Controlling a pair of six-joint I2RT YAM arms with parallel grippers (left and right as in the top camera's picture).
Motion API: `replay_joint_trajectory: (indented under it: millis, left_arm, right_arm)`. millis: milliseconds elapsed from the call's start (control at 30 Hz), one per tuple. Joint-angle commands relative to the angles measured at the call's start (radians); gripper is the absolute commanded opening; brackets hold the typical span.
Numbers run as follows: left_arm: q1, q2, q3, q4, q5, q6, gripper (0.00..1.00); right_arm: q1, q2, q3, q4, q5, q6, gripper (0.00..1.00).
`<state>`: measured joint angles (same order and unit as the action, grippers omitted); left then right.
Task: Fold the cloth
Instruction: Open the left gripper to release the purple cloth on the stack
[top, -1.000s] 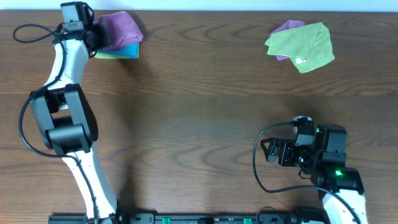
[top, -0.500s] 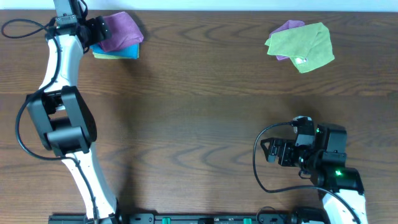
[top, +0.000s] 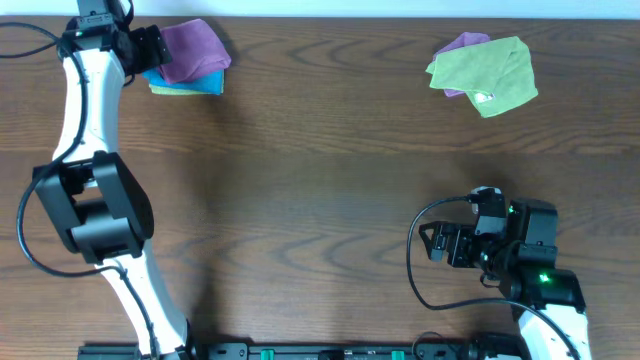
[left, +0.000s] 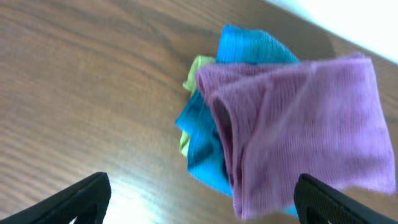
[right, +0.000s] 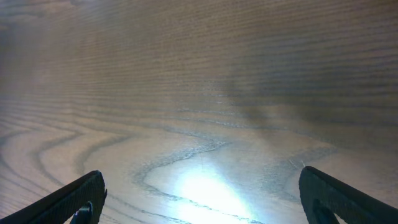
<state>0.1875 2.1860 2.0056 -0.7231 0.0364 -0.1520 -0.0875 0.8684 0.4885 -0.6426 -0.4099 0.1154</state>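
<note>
1. The left arm (top: 80, 110) reaches from the near left edge up to the far left corner of the table (top: 320, 180).
2. The left gripper (top: 146, 47) sits at that corner, just left of a small stack of cloths. In the left wrist view its two fingertips (left: 81, 198) stand wide apart with nothing between them.
3. The folded purple cloth (top: 192, 45) lies on top of the stack, at the far left of the table. Its folded edge faces the gripper, and it is not gripped.
4. A blue cloth (top: 200, 82) lies under it, showing along the near side. A sliver of yellow-green cloth (left: 198, 67) shows at the stack's left edge, and it lies below the blue one.
5. The middle of the table is bare wood.
6. The green cloth (top: 485, 72) lies rumpled and loosely spread at the far right, well apart from both grippers. A second purple cloth (top: 462, 43) pokes out from beneath its far left edge.
7. The right gripper (top: 432, 243) rests at the near right, pointing left, with a black cable (top: 413, 270) looping beside it. The right wrist view shows its jaws spread wide over bare wood.
</note>
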Motion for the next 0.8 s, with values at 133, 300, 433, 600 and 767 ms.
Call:
replay_joint_trajectory:
  millis: [133,300,433,600,767]
  left_arm:
    - [-0.051,-0.077,0.026,-0.104,-0.011,0.047,0.95]
    - [-0.083,-0.102,0.026,-0.125,-0.029,0.054,0.96]
    - [-0.083,-0.117,0.026,-0.222,-0.028,-0.025,0.95]
    - [-0.079,-0.149,0.026,-0.371,-0.011,-0.072,0.95]
    - [-0.080,-0.181,0.025,-0.486,-0.008,-0.062,0.96]
  right_arm:
    - [-0.005,-0.002,-0.001,-0.001,0.003,0.011,0.99]
    - [-0.005,-0.002,-0.001,-0.001,0.003,0.011,0.99]
    - [-0.005,-0.002,-0.001,-0.001,0.002,0.011,0.99]
    - [-0.005,-0.002,-0.001,-0.001,0.003,0.011,0.99]
    - [-0.005,-0.002,-0.001,-0.001,0.002,0.011,0.99]
